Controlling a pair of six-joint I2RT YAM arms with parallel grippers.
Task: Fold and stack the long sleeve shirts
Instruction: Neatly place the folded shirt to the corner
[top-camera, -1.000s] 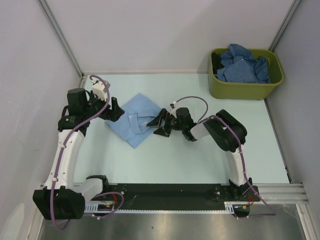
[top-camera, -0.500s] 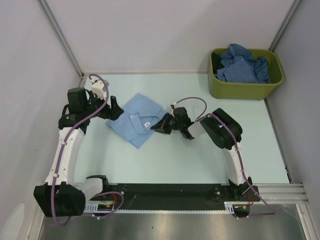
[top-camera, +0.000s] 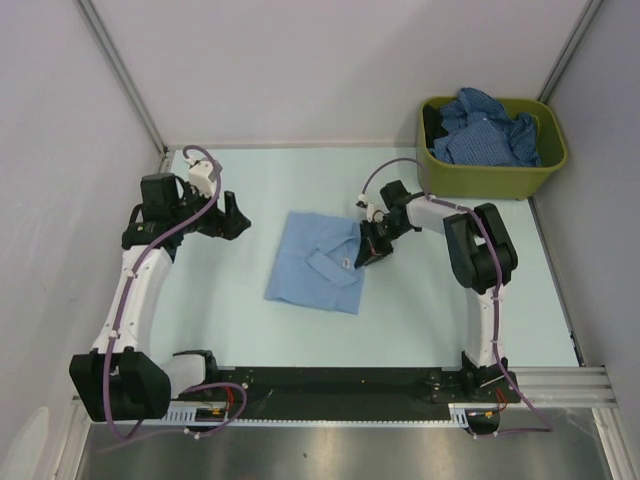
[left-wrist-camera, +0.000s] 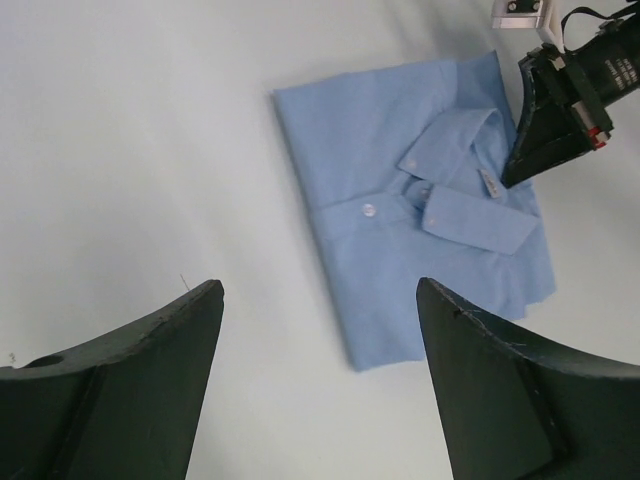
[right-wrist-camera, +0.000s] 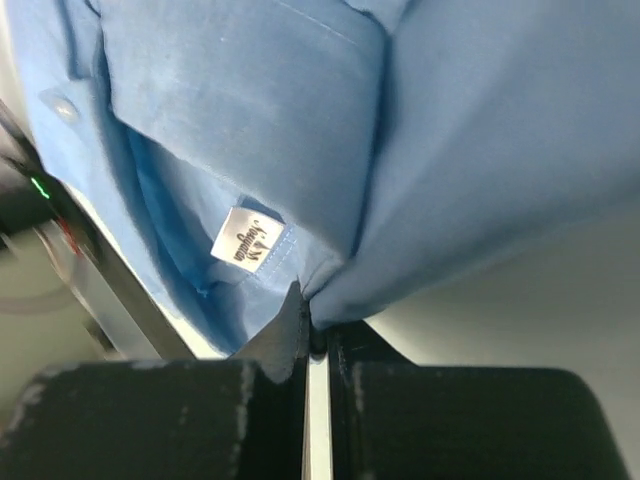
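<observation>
Lying folded on the table (top-camera: 440, 300), the light blue shirt (top-camera: 310, 272) is pinched at the collar by the right gripper (top-camera: 366, 256), the left gripper (top-camera: 230, 215) spread well clear. A low, slow drag is advised.

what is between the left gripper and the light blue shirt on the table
Nothing visible. The left gripper stands open to the left of the light blue shirt, apart from it, with only bare table between. The right gripper is shut on the shirt's opposite edge by the collar, out of that path.
</observation>
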